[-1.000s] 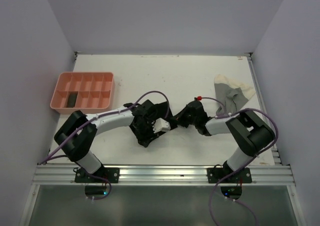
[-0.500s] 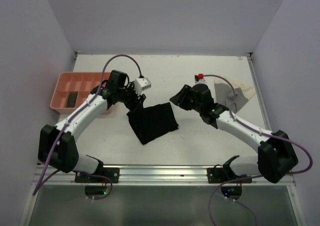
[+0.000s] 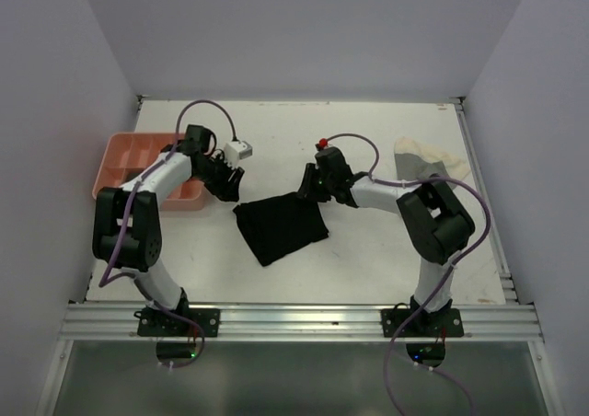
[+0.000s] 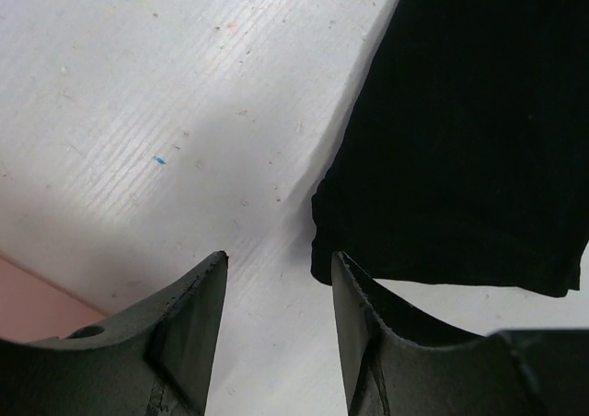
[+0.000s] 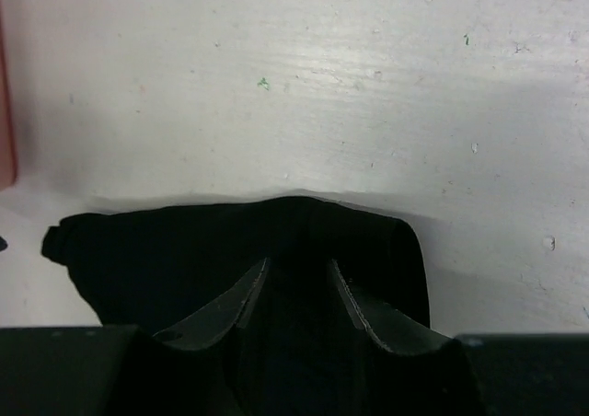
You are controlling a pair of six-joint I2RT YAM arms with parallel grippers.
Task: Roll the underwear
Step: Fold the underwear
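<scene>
The underwear (image 3: 281,227), 1 black piece, is lying flat on the table (image 3: 368,131), probably light and limp; pinching its far edge is looking best. The left gripper (image 4: 276,269) is hovering parted beside a corner, the right gripper (image 5: 296,273) parted over that edge.

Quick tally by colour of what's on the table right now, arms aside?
Black underwear: 1
Cream-grey garment pile: 1 (can't tell if it's more than one piece)
Pink tray: 1 (the left arm hides part of its contents)
Total: 3
</scene>
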